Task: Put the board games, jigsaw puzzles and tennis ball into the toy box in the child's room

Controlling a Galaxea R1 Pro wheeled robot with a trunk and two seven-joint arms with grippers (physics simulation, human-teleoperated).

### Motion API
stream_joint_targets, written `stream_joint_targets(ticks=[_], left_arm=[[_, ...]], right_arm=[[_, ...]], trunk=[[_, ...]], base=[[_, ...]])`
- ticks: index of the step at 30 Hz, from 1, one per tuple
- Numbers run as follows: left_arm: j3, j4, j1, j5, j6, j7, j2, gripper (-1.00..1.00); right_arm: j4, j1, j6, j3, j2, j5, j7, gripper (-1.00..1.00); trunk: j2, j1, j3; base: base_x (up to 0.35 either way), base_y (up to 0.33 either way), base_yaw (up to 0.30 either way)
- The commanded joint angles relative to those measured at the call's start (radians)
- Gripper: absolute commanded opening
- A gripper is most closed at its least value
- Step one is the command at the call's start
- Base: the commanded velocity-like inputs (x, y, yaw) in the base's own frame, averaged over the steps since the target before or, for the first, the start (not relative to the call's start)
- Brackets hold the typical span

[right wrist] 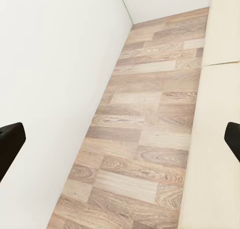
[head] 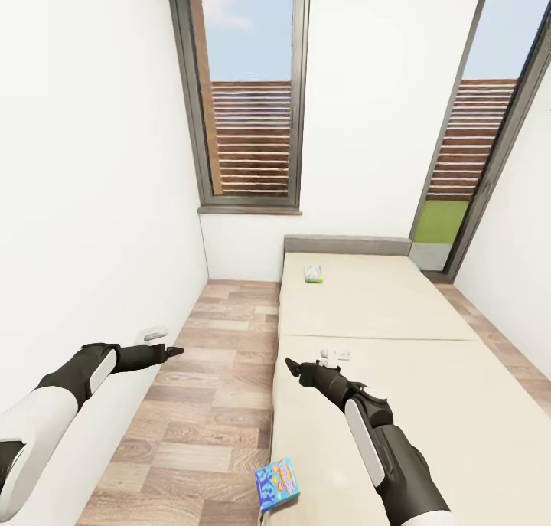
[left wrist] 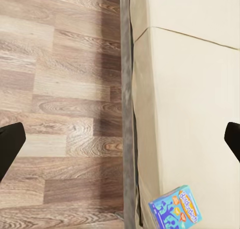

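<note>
You are facing the bed (head: 383,319), and on it you can count two board games. The blue cartoon board game (head: 277,483) lies near you at the bed's left edge, close to the foot end, and one corner reaches slightly over the edge toward the wood-plank floor (head: 214,373). Its cover has orange lettering that reads "Balderdash". The pale multicoloured board game (head: 314,273) lies far from you, close to the low grey headboard (head: 348,245), and any writing on it is too small to read.

Your left hand (head: 174,351) hangs over the floor beside the white wall (head: 92,166). In the left wrist view, its two dark fingertips (left wrist: 10,144) stand wide apart with nothing between them, so this hand is released. In that same view the blue game is seen on the mattress near the bed's grey side rail (left wrist: 127,114).

Your right hand (head: 291,369) hangs over the left edge of the mattress, between the two games and well apart from both. Its fingertips (right wrist: 10,144) are also spread wide and hold nothing.

Two tall dark-framed windows are in front of you: one window (head: 249,89) above the floor strip, the other window (head: 478,128) at the right, behind the head of the bed. Both show brown horizontal slats outside.
</note>
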Motion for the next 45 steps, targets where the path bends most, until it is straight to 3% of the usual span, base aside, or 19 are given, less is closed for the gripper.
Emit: stream_joint_targets(ticks=[1,45], left_arm=[[-0.003,-0.001,-0.001,0.009,0.008,0.001,0.001,1.0],[-0.004,-0.001,-0.001,0.009,0.006,0.001,0.001,1.0]], right_arm=[[-0.001,-0.001,0.006,-0.001,0.001,-0.004,0.001,1.0],[0.002,-0.001,0.006,-0.001,0.004,-0.003,0.0,1.0]], trunk=[[-0.002,0.001,-0.001],[-0.002,0.001,0.072]], base=[[0.0,0.0,0.0],[0.0,0.0,0.0]])
